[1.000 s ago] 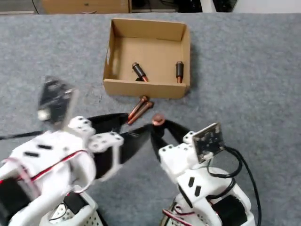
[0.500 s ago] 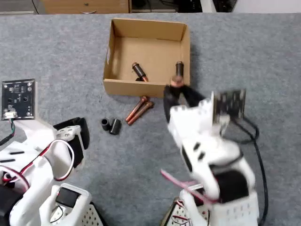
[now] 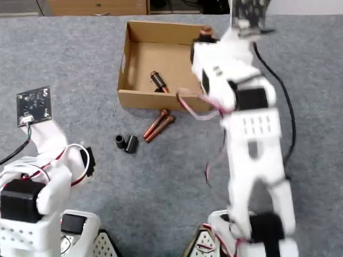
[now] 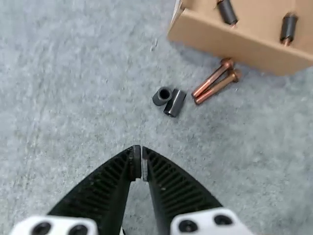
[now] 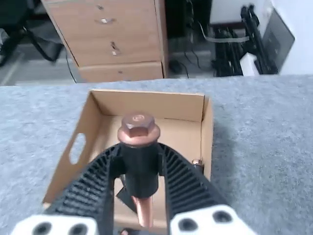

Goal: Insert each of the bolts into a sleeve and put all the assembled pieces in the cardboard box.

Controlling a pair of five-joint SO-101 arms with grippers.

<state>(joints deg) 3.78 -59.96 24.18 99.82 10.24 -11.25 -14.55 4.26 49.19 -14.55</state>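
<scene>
Right tool (image 5: pixel 139 164) pinches 1 assembled piece (image 5: pixel 139 147) by its sleeve. Its long axis is upright, hex head up and copper shank down. The cardboard box (image 5: pixel 146 102) lies directly below and ahead of the tool. In the high view the tool hangs over the box's far right corner, inside the rim as far as I can judge. The next move looks to me like a short lowering and release with no sideways travel. An upright drop might bounce.

Left tool (image 4: pixel 137 164) is pressed together and empty, above the table (image 4: pixel 58 73). 2 loose sleeves (image 4: pixel 168 99) lie touching just ahead of it. 2 loose bolts (image 4: pixel 215 87) lie beyond them, heads toward the box's front wall. The left arm is the nearer one to these.
</scene>
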